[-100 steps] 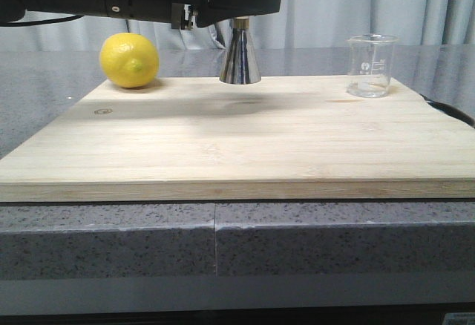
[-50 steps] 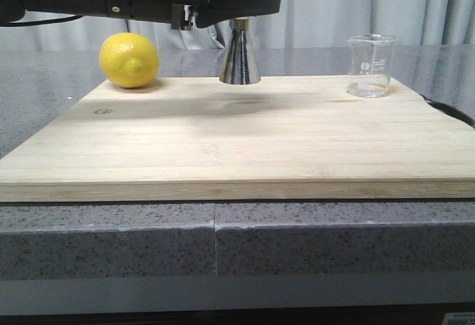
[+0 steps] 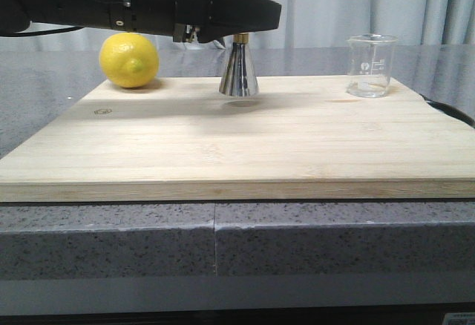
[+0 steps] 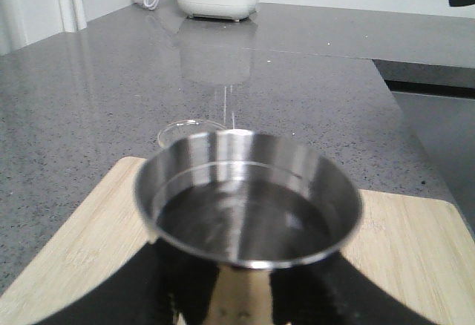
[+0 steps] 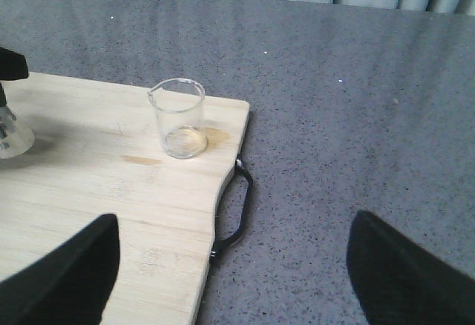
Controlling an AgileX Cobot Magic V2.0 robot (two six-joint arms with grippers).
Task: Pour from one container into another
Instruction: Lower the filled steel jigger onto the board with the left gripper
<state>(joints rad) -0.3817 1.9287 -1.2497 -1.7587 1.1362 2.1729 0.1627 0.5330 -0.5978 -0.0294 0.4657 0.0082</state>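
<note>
Gripping the steel jigger (image 3: 238, 69) at its narrow gold-banded waist, left gripper (image 3: 236, 22) closed on it, black fingers either side, base lifted just clear of the wooden cutting board (image 3: 237, 143) with a shadow under it. Held upright, toward the far edge of the board, about mid-width. Seen from the left wrist, jigger's open cup (image 4: 247, 197) filling the view, dark inside, contents not readable. Sitting to the left of it at the far left corner of the board, a yellow lemon (image 3: 129, 59), near but apart from the jigger, partly under the black arm. Standing upright at the far right corner, the glass beaker (image 3: 370, 65), well apart from the jigger, nothing between them on the board but bare wood; looked empty or nearly so in the right wrist view (image 5: 179, 119). Hovering off beyond that corner, right gripper (image 5: 230, 280), fingers (image 5: 70, 277) spread wide and holding nothing. Running along the board's right edge, a black handle (image 5: 236, 210); grey speckled counter (image 5: 356, 102) all round.
</note>
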